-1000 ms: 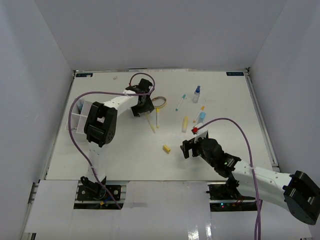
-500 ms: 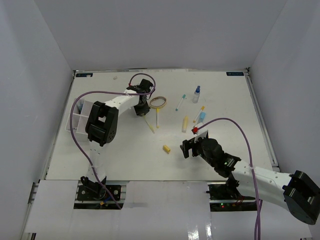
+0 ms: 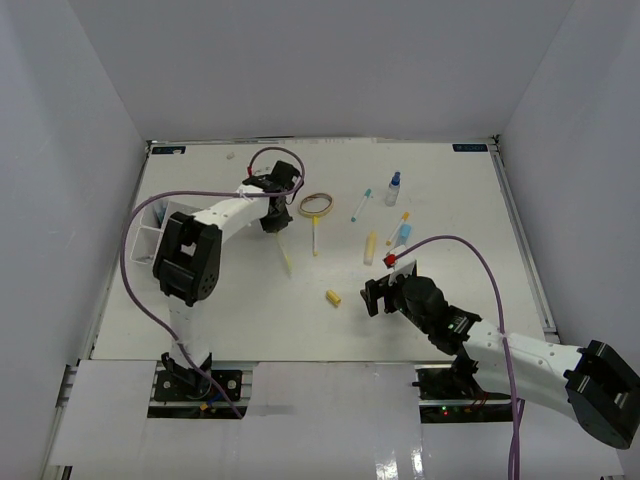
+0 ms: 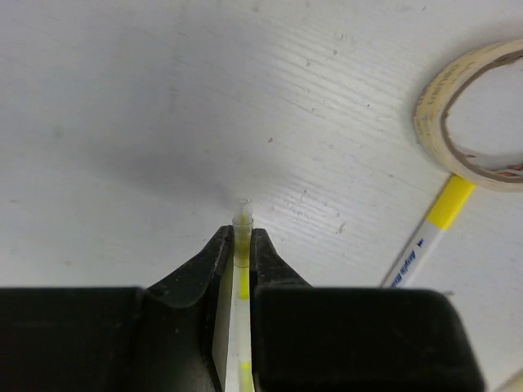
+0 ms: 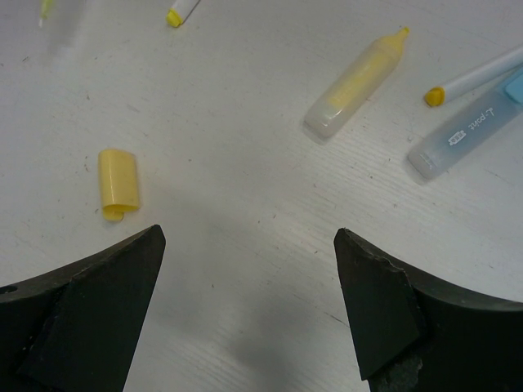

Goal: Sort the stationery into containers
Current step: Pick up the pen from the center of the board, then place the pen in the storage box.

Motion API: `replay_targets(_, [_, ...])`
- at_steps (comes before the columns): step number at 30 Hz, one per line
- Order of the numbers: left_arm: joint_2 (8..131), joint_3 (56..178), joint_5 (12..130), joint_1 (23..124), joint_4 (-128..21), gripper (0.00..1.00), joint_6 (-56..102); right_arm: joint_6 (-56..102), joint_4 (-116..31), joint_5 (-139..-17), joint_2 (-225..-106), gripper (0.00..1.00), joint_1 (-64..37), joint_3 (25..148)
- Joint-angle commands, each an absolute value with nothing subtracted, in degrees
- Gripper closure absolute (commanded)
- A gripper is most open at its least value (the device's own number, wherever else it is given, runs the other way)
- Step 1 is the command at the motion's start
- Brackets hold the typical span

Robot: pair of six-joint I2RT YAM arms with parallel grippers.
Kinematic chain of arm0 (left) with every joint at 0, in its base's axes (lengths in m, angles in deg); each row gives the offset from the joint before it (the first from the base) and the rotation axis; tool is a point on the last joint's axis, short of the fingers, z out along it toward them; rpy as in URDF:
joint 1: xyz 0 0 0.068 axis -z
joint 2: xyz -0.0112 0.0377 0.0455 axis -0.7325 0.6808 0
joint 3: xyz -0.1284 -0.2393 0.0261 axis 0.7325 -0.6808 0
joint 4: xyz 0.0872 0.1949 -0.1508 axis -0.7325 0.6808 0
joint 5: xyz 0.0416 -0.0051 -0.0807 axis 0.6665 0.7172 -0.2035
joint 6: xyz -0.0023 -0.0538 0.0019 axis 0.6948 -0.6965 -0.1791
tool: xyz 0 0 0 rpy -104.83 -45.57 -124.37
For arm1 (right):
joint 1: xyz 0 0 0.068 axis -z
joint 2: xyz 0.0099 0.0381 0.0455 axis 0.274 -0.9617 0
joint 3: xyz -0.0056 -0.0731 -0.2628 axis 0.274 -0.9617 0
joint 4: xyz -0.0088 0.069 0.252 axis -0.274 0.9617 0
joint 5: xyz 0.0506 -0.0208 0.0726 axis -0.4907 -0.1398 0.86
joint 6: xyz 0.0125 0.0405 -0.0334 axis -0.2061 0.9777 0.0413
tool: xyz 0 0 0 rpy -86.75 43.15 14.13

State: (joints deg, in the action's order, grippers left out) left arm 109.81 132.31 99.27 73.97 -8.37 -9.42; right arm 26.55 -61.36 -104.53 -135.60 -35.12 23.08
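Observation:
My left gripper [image 3: 272, 220] is shut on a thin clear pen with yellow ink [image 3: 285, 256]. In the left wrist view the pen [image 4: 242, 222] sticks out just past the closed tips [image 4: 241, 238], above the table. A tan tape ring [image 3: 316, 204] and a yellow-capped pen [image 3: 315, 236] lie just to its right. The white divided tray [image 3: 152, 236] stands at the left edge, partly behind the left arm. My right gripper [image 3: 378, 296] hovers open over bare table, with a yellow eraser piece [image 5: 118, 184] to the left of its fingers.
A teal-capped pen [image 3: 361, 205], a small clear bottle [image 3: 393, 187], a yellow highlighter [image 5: 355, 82], a blue marker [image 5: 466, 135] and a thin yellow-tipped pen [image 5: 474, 77] lie scattered at the right. White walls enclose the table.
My left gripper has closed on the thin yellow-ink pen and shifted left with it, away from the tape ring. The right arm has not moved.

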Motion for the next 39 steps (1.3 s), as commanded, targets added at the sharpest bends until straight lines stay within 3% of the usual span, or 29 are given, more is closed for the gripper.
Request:
replay_targets(1, [96.5,129.1,107.1,74.3,-11.7,0.86,-9.6,27.2,-64.5,-105.1,-135.8,0.09,-35.0,22.8])
replay_targets(11, [66.3,112.2,130.1,70.1,-23.6,0.83,2.2,27.4,-64.6,-104.2,-134.3,0.10,-34.7,22.3])
replay_targets(19, [51.2,96.6,133.5,52.1,-49.2,0.82,21.9,27.5,-64.8,-103.5,-134.1,0.10,-34.6,22.3])
replay_targets(24, [49.0,92.8,134.9,44.4,-56.9,0.82,24.9,27.5,-64.9,-103.2,-133.8,0.10,-34.6,22.1])
replay_targets(30, [48.6,86.6,136.9,42.0,-71.0,0.82,30.5,27.5,-65.0,-102.9,-133.6,0.10,-34.6,22.0])
replay_targets(39, [51.9,81.3,133.5,40.4,-78.9,0.82,30.2,27.6,-65.2,-102.8,-133.2,0.09,-34.6,21.6])
